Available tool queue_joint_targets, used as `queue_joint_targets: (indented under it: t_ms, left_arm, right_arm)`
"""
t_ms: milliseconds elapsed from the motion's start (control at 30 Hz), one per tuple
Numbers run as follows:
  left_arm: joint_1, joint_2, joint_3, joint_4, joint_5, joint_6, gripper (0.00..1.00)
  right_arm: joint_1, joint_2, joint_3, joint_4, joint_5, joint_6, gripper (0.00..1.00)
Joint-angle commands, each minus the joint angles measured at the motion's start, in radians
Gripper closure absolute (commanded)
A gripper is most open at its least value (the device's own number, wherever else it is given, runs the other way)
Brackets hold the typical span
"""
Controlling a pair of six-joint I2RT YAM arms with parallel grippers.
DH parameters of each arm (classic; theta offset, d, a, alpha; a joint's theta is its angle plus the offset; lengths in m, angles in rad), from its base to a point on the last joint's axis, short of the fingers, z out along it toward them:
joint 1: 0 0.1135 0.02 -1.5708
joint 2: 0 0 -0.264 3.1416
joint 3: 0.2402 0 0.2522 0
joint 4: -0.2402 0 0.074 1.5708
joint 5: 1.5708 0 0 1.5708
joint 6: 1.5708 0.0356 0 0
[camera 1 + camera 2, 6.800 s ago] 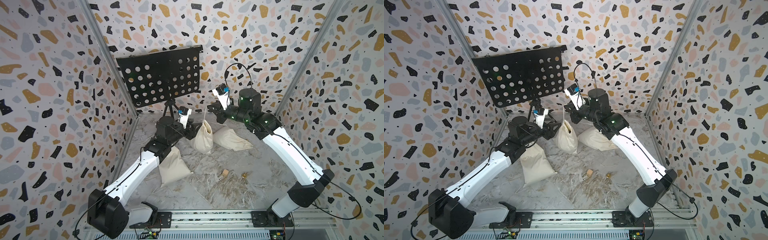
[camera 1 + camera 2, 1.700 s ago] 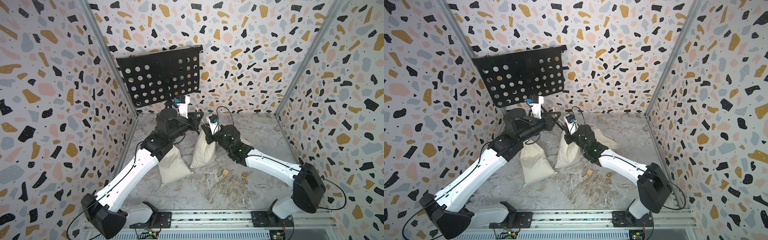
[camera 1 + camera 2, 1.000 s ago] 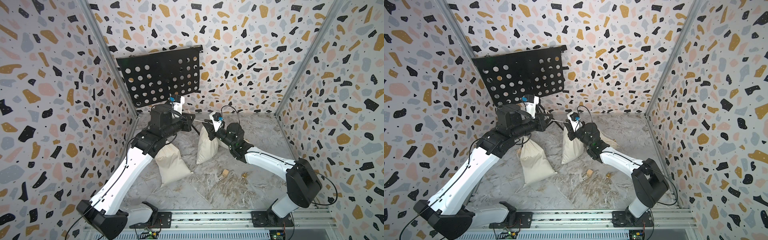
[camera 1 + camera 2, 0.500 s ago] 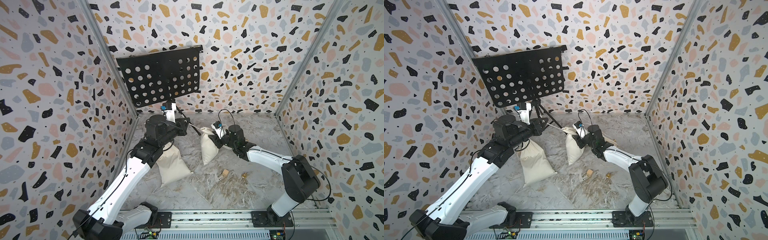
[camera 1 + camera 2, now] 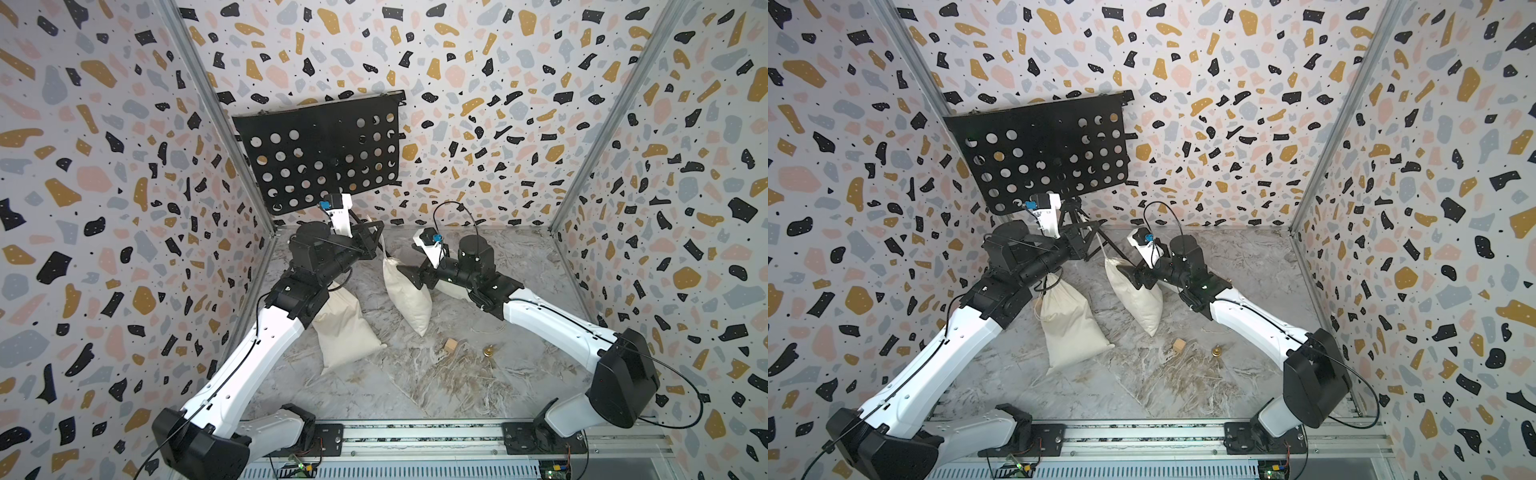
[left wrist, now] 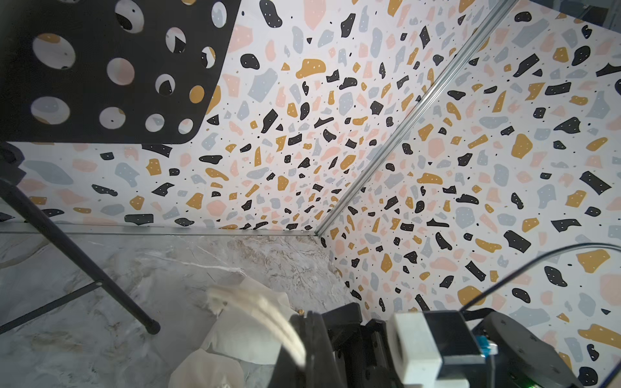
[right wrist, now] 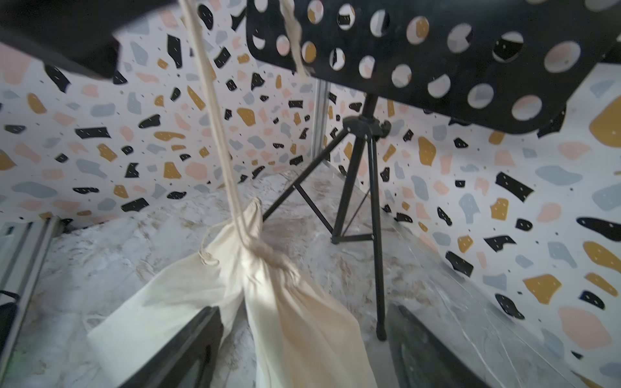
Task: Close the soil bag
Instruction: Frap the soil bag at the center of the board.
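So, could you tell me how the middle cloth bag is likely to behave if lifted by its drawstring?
Probably floppy: the soil bag sags and creases below its cinched neck. Likely weighty for its size, since the drawstring runs taut. It may slump sideways, as it leans.

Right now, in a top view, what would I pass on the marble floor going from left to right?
Flat cream cloth sack → cream cloth soil bag with cinched neck → small wooden cube → small brass-coloured knob.
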Motion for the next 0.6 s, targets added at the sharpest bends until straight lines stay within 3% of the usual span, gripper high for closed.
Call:
queue_joint_targets:
  t_ms: [0,133,433,567]
  left_arm:
    - [-0.004,-0.024,0.001,0.095,0.008,-0.001,1.00]
    - [-0.004,-0.039,0.003,0.086,0.005,0.004,1.00]
    - [-0.004,-0.058,0.014,0.084,0.004,0.002,1.00]
    - [-0.004,-0.089,0.070,0.059,-0.001,0.024,1.00]
  right_arm:
    - [0.024,0.022,0.075,0.031,-0.085,0.047,0.20]
    - [0.040,0.078,0.151,0.022,-0.112,0.067,0.33]
    - [0.043,0.161,0.234,-0.033,-0.092,0.068,0.76]
    - [0.037,0.189,0.183,-0.098,-0.008,0.008,0.84]
